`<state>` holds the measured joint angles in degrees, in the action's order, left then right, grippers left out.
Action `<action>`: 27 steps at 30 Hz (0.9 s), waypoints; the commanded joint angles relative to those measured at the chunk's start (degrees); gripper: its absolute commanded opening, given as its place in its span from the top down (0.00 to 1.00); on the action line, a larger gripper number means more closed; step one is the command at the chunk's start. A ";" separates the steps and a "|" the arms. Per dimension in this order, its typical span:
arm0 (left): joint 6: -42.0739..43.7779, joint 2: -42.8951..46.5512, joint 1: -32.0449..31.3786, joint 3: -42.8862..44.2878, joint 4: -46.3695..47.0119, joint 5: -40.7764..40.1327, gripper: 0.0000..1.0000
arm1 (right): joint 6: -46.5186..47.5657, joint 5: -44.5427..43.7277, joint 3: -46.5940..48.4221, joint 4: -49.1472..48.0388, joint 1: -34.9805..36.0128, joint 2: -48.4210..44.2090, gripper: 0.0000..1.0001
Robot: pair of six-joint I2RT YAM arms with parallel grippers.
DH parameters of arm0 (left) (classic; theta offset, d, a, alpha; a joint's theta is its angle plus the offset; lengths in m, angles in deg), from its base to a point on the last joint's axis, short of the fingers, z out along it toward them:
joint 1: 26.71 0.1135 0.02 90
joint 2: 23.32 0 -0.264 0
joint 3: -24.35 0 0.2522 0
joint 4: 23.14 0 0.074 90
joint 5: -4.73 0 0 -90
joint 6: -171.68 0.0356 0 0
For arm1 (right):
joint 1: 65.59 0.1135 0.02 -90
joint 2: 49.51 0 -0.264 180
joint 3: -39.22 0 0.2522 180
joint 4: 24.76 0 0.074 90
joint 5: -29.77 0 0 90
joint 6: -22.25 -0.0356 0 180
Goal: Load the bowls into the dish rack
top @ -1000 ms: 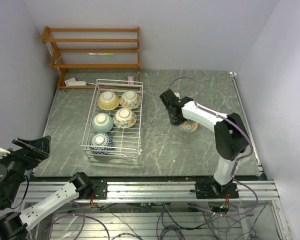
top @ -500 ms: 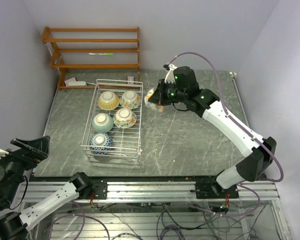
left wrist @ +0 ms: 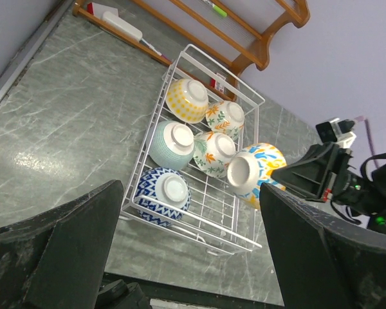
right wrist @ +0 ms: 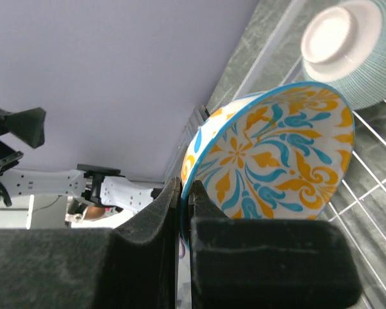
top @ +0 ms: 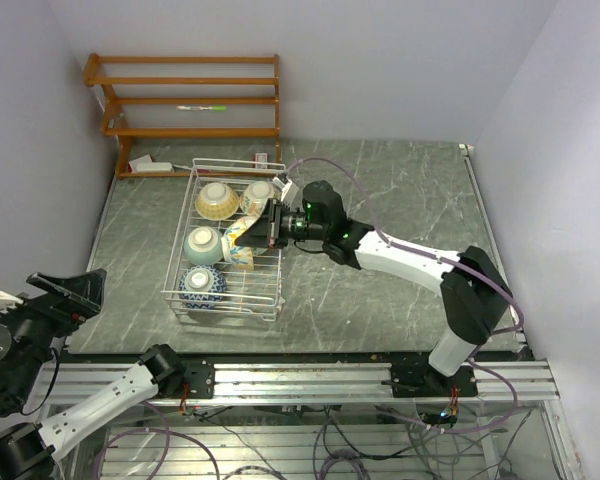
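The white wire dish rack [top: 271, 278] stands left of centre and holds several bowls upside down: yellow [top: 217, 198], orange-floral [top: 263, 194], mint green [top: 204, 243] and blue [top: 201, 284]. My right gripper [top: 270, 226] is shut on the rim of a yellow-and-blue patterned bowl [top: 240, 240], held tilted on edge over the rack's right side. In the right wrist view the fingers [right wrist: 180, 212] pinch this bowl [right wrist: 276, 154], with the mint bowl [right wrist: 347, 45] beyond. My left gripper [top: 65, 290] is open and empty, high at the near left. The left wrist view shows the rack [left wrist: 199, 222] and the held bowl [left wrist: 256, 170].
A brown wooden slatted shelf [top: 185, 100] stands at the back left with a green pen on it. A white object [top: 152, 166] lies on the table beside the rack's far end. Walls close in on the left, back and right.
My right arm has carried the yellow-and-blue bowl from the right part of the table leftward and up over the rack. The left arm has not moved.
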<state>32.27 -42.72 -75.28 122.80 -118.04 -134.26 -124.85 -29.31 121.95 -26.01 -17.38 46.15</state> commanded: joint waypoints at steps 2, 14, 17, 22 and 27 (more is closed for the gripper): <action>0.39 -1.94 -0.42 -0.09 2.39 1.35 0.01 | -7.00 -1.96 -3.76 -17.42 -0.18 1.35 1.00; -0.18 -1.94 -0.42 -1.66 3.06 2.18 0.01 | -16.27 0.69 -9.60 -32.02 0.18 8.87 1.00; -0.16 -1.96 -0.41 -1.80 3.19 2.27 0.01 | -18.60 1.22 -10.94 -35.36 0.56 10.40 1.00; -0.26 -1.82 -0.42 -1.56 2.85 2.23 0.01 | -21.72 1.44 -12.07 -39.36 1.44 13.32 1.00; -0.40 -1.88 -0.36 -1.24 2.45 2.30 0.01 | -24.11 1.22 -13.84 -41.30 2.07 15.66 1.00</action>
<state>32.31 -43.55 -75.30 121.29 -116.84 -132.36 -145.97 -28.46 108.83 -60.56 -15.92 60.57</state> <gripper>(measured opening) 0.991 0.031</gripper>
